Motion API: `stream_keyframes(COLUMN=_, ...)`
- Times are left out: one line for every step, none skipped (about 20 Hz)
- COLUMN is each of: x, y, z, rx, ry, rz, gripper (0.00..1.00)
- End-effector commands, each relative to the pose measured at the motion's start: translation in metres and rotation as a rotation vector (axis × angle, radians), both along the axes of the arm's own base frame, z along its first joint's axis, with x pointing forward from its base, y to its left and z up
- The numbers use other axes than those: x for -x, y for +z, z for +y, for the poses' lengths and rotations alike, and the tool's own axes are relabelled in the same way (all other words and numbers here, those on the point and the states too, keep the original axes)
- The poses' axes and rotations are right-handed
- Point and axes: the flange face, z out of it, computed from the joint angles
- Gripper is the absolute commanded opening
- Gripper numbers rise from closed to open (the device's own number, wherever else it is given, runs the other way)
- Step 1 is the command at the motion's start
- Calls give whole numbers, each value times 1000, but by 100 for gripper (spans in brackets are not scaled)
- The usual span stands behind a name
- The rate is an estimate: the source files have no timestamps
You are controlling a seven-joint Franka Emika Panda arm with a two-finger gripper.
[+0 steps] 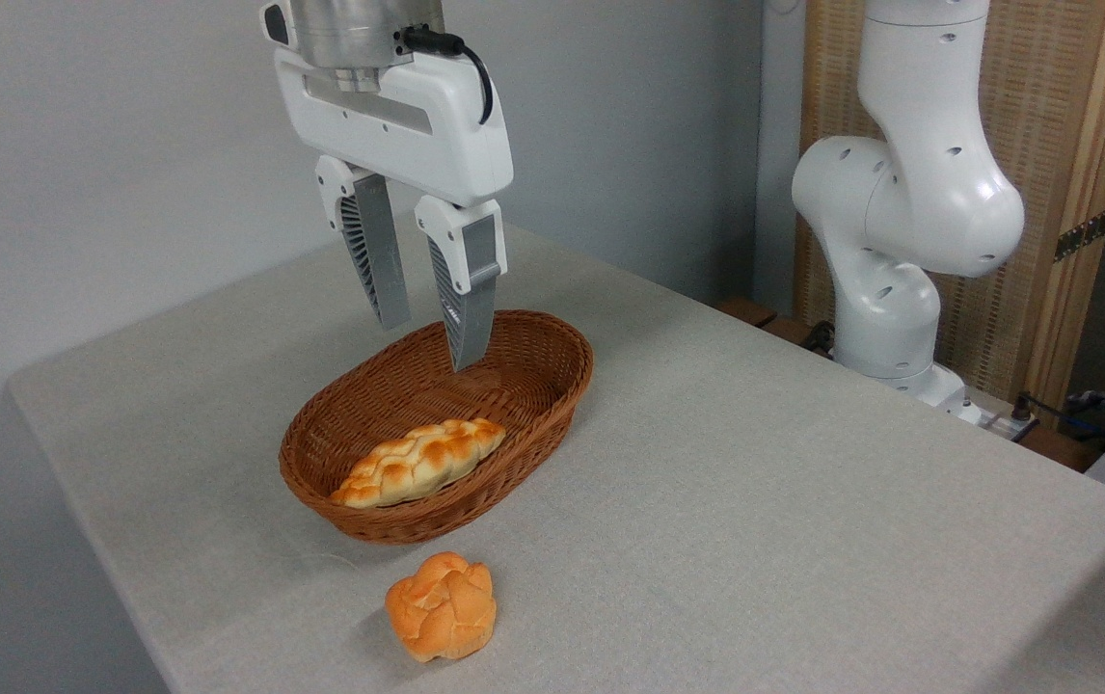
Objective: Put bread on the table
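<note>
One gripper (432, 342) open; arm top cut off.

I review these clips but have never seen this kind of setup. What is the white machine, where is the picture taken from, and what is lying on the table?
There is one picture, from a fixed camera looking down across the table. The white machine is a robot arm; its base stands at the right, beyond the table. Its gripper, two grey fingers, hangs open and empty above the wicker basket. Inside the basket lies a long braided loaf. In front of the basket, directly on the cloth, sits a small round orange-brown bun, apart from the basket. Nothing is being held.
</note>
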Motion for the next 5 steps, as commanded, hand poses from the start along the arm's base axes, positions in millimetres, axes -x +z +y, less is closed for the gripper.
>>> stream_keyframes(x=4, y=4, z=2, rx=-11, ry=-11, rz=30, gripper=100)
stream_keyframes(x=5, y=4, z=2, rx=-11, ry=-11, rz=32, gripper=100)
stream_keyframes(x=5, y=4, z=4, rx=-11, ry=-8, rz=32, gripper=100)
stream_keyframes(x=4, y=4, z=6, rx=-9, ry=-6, rz=32, gripper=100)
stream_keyframes(x=4, y=4, z=7, rx=-9, ry=-3, rz=32, gripper=100)
